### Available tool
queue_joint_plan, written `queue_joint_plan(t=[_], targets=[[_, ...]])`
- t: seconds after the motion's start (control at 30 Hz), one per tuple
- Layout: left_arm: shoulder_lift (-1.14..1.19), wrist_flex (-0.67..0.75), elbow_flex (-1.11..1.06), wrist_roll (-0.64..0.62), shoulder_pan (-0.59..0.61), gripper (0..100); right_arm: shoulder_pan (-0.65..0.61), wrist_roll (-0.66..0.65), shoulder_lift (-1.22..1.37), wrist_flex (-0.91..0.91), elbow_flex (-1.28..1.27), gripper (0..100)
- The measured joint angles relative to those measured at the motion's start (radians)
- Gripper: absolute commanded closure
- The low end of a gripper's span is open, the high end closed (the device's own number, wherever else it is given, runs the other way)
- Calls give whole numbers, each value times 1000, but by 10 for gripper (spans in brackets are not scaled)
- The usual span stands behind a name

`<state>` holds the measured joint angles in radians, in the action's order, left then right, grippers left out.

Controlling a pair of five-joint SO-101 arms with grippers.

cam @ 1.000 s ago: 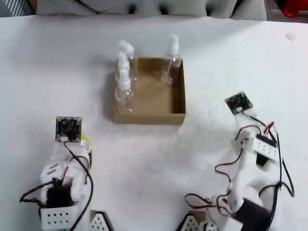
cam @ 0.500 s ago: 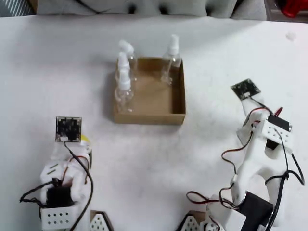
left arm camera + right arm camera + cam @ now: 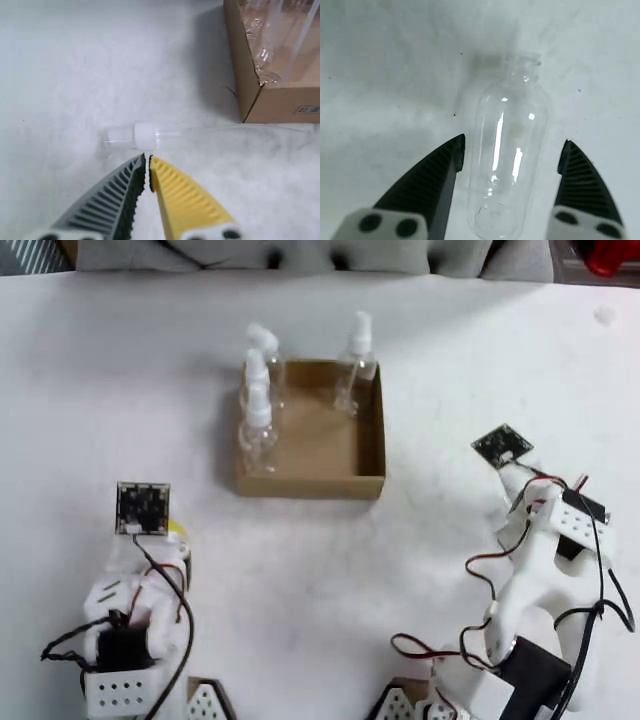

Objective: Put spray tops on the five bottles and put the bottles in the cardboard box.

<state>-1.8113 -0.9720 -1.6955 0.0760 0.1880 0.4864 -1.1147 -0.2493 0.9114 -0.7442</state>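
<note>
My left gripper (image 3: 148, 159) is shut with nothing in it, its grey and yellow tips just short of a white spray top (image 3: 145, 136) that lies on the table with its thin tube pointing toward the cardboard box (image 3: 250, 75). My right gripper (image 3: 514, 144) is open, its fingers on either side of a clear bottle (image 3: 507, 150) without a top, lying on the table. Inside the cardboard box (image 3: 365, 455) stand several clear bottles with spray tops, three along its left wall (image 3: 257, 425) and one at the back right corner (image 3: 357, 360).
The left arm (image 3: 130, 610) sits at the table's front left, the right arm (image 3: 545, 550) at the front right, right of the box. White table stretches between the arms and around the box. A red object (image 3: 612, 255) sits at the far right corner.
The right arm has swung to the right, away from the box, then settled back a little. The left arm, box and bottles have not moved.
</note>
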Motion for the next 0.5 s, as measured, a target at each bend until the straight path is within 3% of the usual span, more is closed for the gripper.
queue_joint_plan(t=[0.5], targets=[[0,0,0,0,0,980,-12,-9,0,-25,-14,752]])
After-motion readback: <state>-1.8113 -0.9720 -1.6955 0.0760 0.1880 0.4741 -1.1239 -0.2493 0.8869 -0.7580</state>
